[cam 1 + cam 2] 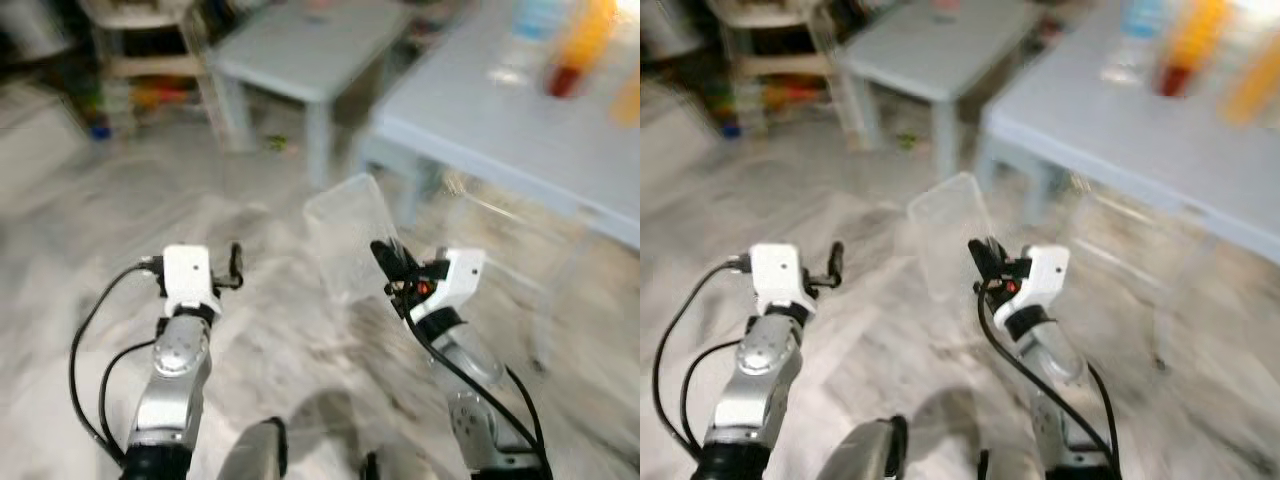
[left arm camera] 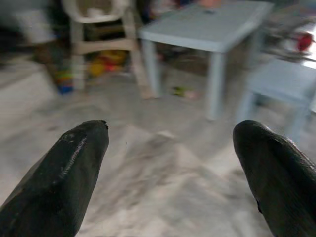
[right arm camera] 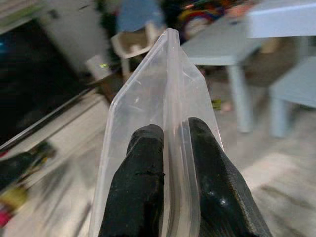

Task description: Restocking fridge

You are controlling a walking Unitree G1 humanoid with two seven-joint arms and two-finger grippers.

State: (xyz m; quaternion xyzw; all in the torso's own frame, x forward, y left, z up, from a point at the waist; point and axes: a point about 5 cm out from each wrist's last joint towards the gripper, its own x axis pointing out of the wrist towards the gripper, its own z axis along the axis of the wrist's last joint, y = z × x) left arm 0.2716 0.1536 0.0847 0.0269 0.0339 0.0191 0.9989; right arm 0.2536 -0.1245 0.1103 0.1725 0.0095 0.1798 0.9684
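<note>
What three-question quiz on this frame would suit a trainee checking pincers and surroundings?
1. True or false: the left pincer carries something.
2. What does the right pincer hold: (a) an orange bottle, (b) a clear plastic container, (c) nothing?
3. On what do the blurred bottles stand?

Key:
1. False; its fingers are apart, with floor between them.
2. b; the clear plastic container is pinched at its wall.
3. The grey table.

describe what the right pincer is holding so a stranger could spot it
Before the pale blue table, over the marbled floor, the right pincer is shut on a clear plastic container. It is see-through, flat and upright, unlike the coloured bottles on the table.
</note>
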